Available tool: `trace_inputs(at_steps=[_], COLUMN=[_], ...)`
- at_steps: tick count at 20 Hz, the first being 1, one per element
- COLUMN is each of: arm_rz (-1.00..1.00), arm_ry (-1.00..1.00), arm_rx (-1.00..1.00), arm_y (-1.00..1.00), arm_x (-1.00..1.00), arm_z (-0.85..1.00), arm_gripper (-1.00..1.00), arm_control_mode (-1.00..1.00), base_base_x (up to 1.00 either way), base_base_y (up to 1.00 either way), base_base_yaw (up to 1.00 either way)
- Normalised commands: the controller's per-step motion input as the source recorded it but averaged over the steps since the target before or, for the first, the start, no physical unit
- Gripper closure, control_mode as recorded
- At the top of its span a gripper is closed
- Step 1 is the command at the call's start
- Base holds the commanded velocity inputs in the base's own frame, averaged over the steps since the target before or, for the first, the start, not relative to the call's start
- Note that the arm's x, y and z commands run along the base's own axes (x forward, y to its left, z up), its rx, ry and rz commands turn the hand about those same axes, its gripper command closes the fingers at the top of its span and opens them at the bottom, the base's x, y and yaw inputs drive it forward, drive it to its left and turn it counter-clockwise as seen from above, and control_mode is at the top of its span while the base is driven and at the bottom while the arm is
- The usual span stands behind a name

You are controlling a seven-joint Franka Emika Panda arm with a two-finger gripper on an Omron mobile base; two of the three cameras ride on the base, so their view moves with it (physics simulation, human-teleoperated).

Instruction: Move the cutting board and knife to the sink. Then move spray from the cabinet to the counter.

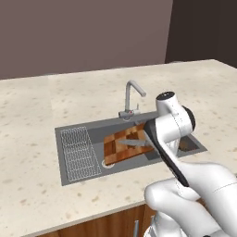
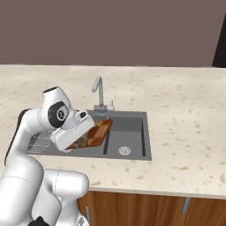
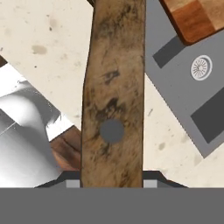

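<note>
The board (image 1: 124,146) was seen lying tilted inside the sink (image 1: 74,132), near the faucet (image 1: 131,98). The knife (image 3: 113,96) was held by its brown handle between the gripper's (image 3: 112,183) narrowly set jaws, its grey blade apparently hanging over the board. The counter (image 1: 37,106) was seen all around the basin.

No readable text or labels anywhere
</note>
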Motion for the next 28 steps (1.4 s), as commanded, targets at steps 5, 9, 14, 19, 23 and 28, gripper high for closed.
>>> trace_inputs(at_steps=[5,9,14,19,23,28], arm_rz=[-0.10,-0.01,0.00,0.00,0.00,0.00], arm_ry=[-0.02,0.00,0.00,0.00,0.00,0.00], arm_rx=[0.00,0.00,0.00,0.00,0.00,0.00], arm_y=[0.42,0.05,0.00,0.02,0.03,0.01], arm_x=[0.33,0.63,0.69,0.60,0.54,0.50], arm_z=[-0.18,-0.10,-0.30,-0.41,-0.37,-0.41], arm_gripper=[1.00,1.00,1.00,1.00,1.00,1.00], arm_control_mode=[-1.00,-1.00,-1.00,-1.00,-1.00,-1.00], base_base_x=[0.00,0.00,0.00,0.00,0.00,0.00], base_base_y=[0.00,0.00,0.00,0.00,0.00,0.00], base_base_yaw=[0.00,0.00,0.00,0.00,0.00,0.00])
